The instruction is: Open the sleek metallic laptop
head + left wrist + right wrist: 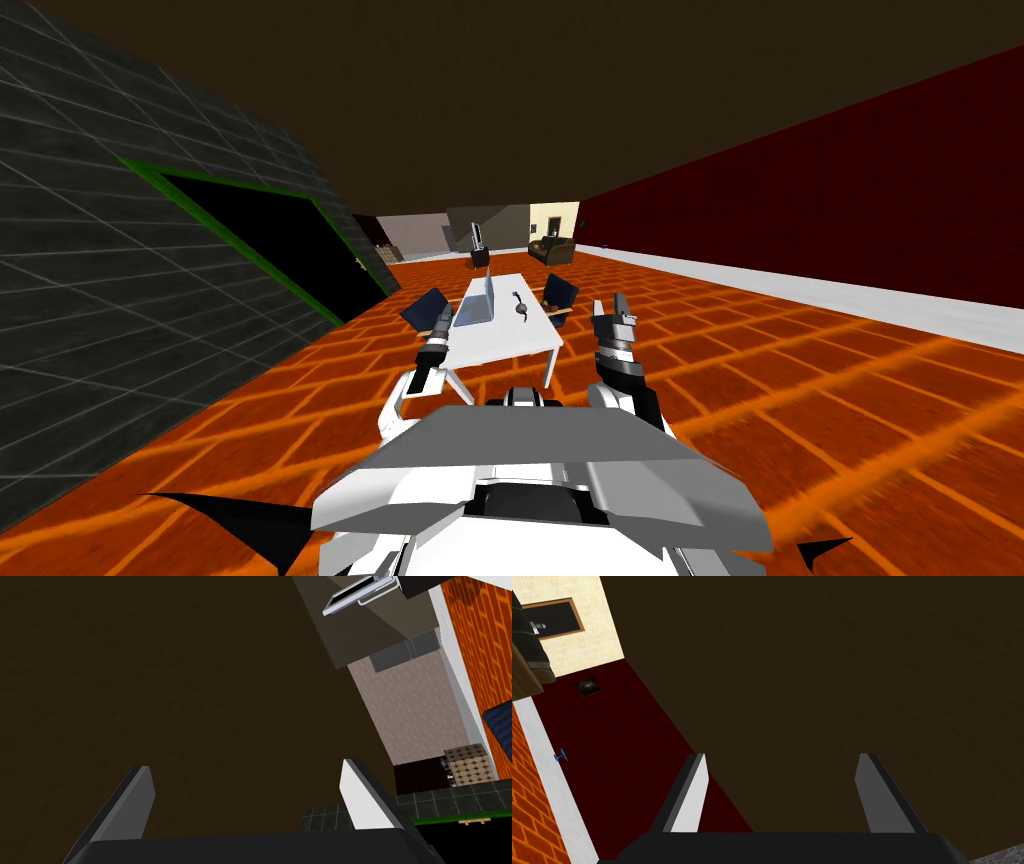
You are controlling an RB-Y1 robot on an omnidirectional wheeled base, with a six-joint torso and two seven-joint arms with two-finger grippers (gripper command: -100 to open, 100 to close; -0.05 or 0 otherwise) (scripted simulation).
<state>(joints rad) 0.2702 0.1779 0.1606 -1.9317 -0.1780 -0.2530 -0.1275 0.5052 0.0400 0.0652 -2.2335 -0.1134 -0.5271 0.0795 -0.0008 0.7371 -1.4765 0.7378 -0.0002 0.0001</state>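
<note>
- Ahead, we see the laptop (474,306) on the white bench (505,345), lid raised.
- Our left claw (246,766) and right claw (781,755) are spread, pinching nothing.

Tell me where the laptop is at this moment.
In the head view, the laptop sits on the left half of the white table ahead, between a blue chair and a small dark object.

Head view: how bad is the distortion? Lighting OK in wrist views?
Head view: walls splay to the corners, the laptop on the white table looks small, evenly lit. Left wrist view: left gripper against dim brown ceiling, no glare. Right wrist view: right gripper, same.
</note>
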